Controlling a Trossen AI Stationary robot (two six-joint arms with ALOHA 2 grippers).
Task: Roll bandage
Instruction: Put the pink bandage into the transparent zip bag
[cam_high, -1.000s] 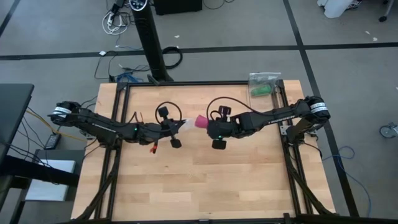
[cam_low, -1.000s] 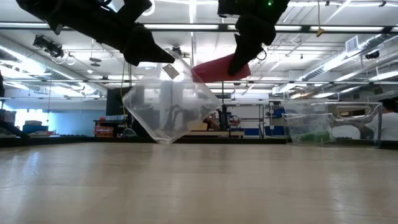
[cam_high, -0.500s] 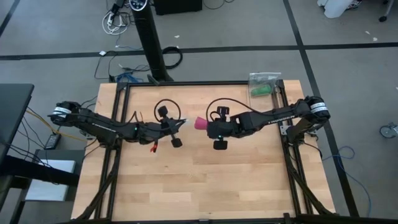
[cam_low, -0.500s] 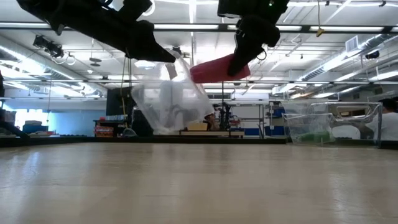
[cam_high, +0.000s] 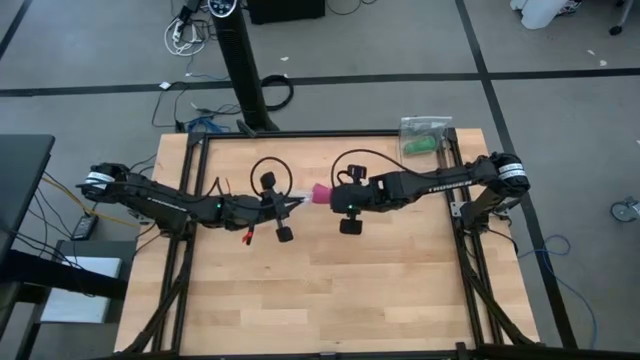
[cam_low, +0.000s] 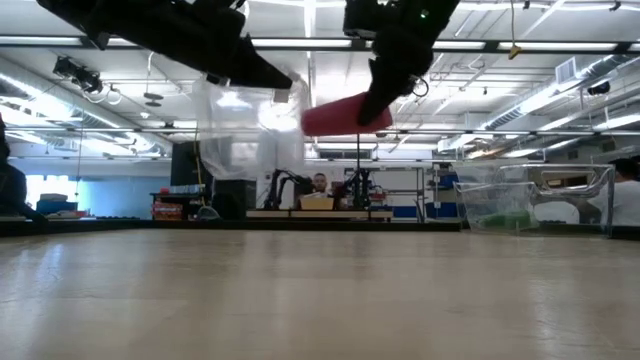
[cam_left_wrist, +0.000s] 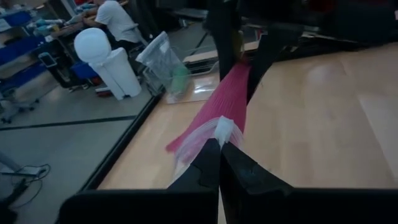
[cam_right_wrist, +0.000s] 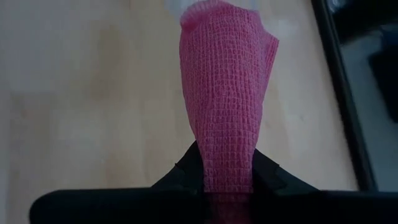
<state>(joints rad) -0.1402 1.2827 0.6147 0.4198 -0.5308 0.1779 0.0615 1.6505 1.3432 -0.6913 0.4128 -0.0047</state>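
Observation:
The magenta-pink bandage (cam_high: 320, 193) is held in the air over the table's middle, between my two grippers. It also shows in the low view (cam_low: 335, 115) and the right wrist view (cam_right_wrist: 227, 93). My right gripper (cam_high: 336, 197) is shut on it. My left gripper (cam_high: 287, 205) is shut on a clear plastic bag (cam_low: 245, 130), which hangs below it. The bandage's free end (cam_left_wrist: 186, 138) reaches into the bag's mouth and shows through the plastic. My left gripper pinches the clear bag's top edge (cam_left_wrist: 222, 129) between its two shut fingers, coming level from the table's left. The bag hangs slack below the fingers, clear of the table. My right gripper pinches the bandage's near end (cam_right_wrist: 227, 167) between its two fingers, coming steeply down from the table's right, fingers slanting across the band. The bandage sticks out flat toward the left gripper, lifted clear of the table.
A second clear bag holding a green roll (cam_high: 425, 140) lies at the table's far right corner and shows in the low view (cam_low: 500, 205). Bare wood table (cam_high: 330, 290) lies under and in front of both arms. A black frame rail (cam_high: 190, 250) runs along the edges.
My right gripper has gone a little toward the table's left with the bandage, closer to my left gripper. The clear bag, earlier puffed out and hanging low, has drawn up higher and narrower under my left gripper.

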